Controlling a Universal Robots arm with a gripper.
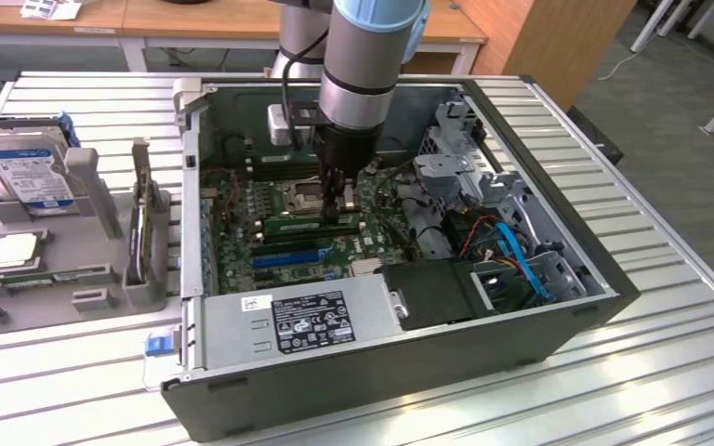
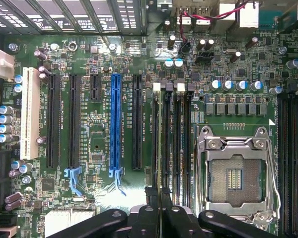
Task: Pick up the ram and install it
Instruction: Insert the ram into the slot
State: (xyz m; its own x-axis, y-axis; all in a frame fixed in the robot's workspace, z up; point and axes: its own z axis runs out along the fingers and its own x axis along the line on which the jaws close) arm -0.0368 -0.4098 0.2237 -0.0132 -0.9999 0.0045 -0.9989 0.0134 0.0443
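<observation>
- I see an open computer case point(image 1: 332, 395) lying on its side on a slatted metal bench point(image 1: 686, 372), with its motherboard point(image 2: 97, 144) facing up.
- Around the work spot are an empty CPU socket point(image 2: 236, 173) with its metal frame, a row of black expansion slots, one blue slot point(image 2: 115, 124) and one white slot point(image 2: 30, 119).
- At the case's near end is a power supply point(image 1: 295, 321). Blue cables point(image 1: 521, 260) and a drive cage point(image 1: 456, 158) crowd the exterior view's right, well apart from the slots.
- On the exterior view's left, outside the case, a grey holder point(image 1: 94, 190) carries a blue-labelled hard drive point(image 1: 22, 172) and a square silver CPU chip point(image 1: 16, 249).
- The arm point(image 1: 363, 65) drops straight down into the case with its wrist vertical.
- The fingers point(image 2: 148, 223) are narrow. They appear to be pinched on the top edge of the ram point(image 1: 313, 223).
- The ram lies along the memory slots, between the CPU socket and the expansion slots. I cannot tell whether it is seated.
</observation>
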